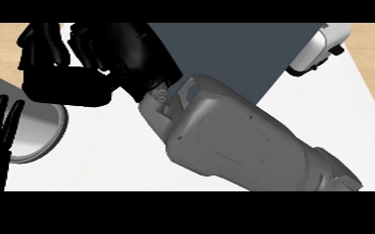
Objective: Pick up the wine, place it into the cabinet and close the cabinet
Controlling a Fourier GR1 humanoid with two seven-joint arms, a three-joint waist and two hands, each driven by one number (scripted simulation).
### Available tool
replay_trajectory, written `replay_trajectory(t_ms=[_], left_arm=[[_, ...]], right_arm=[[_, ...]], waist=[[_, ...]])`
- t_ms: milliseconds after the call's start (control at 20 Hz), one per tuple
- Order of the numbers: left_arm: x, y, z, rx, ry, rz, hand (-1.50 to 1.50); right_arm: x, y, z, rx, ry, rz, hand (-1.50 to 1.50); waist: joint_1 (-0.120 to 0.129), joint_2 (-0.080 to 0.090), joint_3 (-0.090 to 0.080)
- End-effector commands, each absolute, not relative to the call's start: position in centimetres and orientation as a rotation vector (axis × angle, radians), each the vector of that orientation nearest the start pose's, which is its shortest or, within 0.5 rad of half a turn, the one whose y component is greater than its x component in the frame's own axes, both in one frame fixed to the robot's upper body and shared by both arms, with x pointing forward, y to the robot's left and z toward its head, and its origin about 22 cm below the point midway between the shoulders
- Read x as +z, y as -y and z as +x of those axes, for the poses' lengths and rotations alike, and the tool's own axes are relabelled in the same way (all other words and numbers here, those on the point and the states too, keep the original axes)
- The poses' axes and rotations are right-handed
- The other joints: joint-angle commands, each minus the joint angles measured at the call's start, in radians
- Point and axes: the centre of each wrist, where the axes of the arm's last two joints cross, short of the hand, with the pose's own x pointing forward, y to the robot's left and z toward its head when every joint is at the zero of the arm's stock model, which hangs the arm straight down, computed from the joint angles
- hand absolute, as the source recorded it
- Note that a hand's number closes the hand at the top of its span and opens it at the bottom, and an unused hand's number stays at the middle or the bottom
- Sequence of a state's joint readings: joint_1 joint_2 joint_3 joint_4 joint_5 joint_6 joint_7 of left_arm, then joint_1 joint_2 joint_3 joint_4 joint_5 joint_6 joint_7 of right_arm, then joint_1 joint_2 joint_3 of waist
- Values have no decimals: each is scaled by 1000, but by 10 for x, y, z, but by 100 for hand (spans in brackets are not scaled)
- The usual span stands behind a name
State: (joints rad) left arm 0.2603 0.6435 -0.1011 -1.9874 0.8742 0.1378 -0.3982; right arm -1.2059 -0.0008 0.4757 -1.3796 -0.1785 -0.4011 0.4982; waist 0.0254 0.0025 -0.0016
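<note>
Beyond the right hand (117, 49), the cabinet (234, 54), a flat slate-blue panel.

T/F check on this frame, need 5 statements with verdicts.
1. The right hand is at the upper left, its grey forearm coming in from the lower right. True.
2. A wine bottle stands in plain view on the white counter. False: no bottle shows anywhere; the arm covers much of the view.
3. A round grey container lies at the view's left edge. True.
4. The white appliance sits at the lower left. False: it is at the upper right, beside the dark panel.
5. The left hand is spread over the dark panel. False: it shows only at the left edge, fingers straight, next to the container.
</note>
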Motion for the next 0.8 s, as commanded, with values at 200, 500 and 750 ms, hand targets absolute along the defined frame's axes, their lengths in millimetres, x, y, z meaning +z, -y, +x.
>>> replay_trajectory(t_ms=[200,500,750], left_arm=[[102,-315,187,201,1950,-253,-150],[97,-319,181,187,1945,-244,-150],[101,-315,182,172,1957,-237,-150]], right_arm=[[246,-7,360,522,1841,273,150],[250,10,378,521,1861,215,150],[230,32,394,579,1862,135,150]], waist=[[-4,5,1],[5,7,0],[-2,14,0]])
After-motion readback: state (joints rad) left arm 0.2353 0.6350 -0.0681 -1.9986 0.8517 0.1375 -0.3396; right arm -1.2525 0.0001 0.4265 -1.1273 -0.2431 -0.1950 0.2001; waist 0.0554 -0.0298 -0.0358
